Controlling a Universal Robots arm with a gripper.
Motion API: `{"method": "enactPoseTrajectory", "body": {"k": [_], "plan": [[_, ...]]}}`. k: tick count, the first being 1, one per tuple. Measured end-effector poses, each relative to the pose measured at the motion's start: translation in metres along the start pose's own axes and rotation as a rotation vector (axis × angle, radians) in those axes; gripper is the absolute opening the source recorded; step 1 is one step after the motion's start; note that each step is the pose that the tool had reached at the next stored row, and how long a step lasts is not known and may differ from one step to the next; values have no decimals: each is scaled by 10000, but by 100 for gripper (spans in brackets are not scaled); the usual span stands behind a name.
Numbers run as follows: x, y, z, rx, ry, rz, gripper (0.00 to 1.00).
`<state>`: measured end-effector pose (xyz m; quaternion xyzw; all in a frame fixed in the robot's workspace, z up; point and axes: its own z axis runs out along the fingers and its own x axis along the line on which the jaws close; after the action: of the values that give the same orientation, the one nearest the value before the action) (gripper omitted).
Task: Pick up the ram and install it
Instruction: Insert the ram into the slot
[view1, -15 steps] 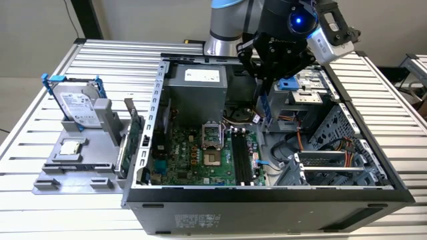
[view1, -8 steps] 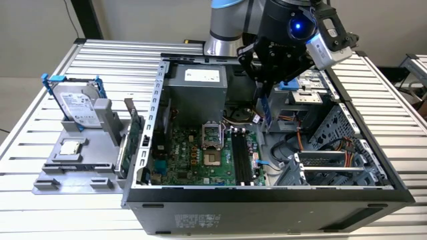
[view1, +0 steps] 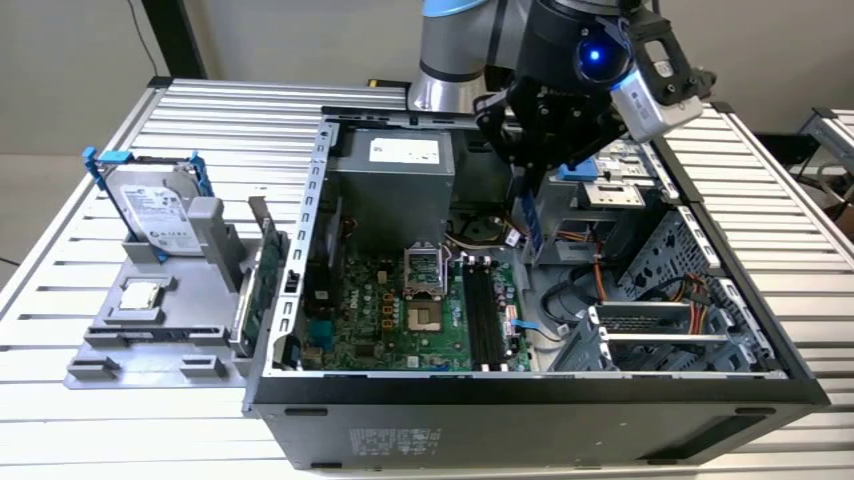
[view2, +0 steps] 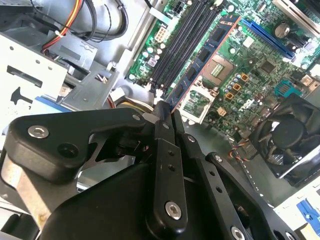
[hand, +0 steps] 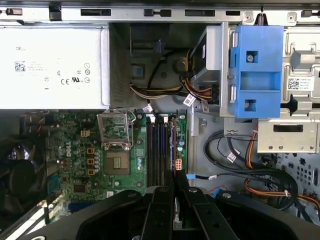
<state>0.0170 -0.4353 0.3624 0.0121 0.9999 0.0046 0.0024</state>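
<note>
The case (view1: 316, 230) is open on top, so the ram (view1: 530, 225) has free room down to the black slots (view1: 483, 315). A gray power box (view1: 394, 185) stands near 1 end, and cables (view1: 594, 295) and a drive cage (view1: 667, 270) crowd 1 side

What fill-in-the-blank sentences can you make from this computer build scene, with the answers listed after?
1. The gripper is shut on a thin dark stick, the ____.
2. The long memory slots on the green motherboard are coloured ____.
3. The hard drive stands outside the open computer case, on the exterior view's ____.

Missing words: ram; black; left.
</note>
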Motion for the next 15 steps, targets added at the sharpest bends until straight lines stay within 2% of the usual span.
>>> {"method": "enactPoseTrajectory", "body": {"k": [15], "plan": [[1,-1,128,1,0,44,0]]}}
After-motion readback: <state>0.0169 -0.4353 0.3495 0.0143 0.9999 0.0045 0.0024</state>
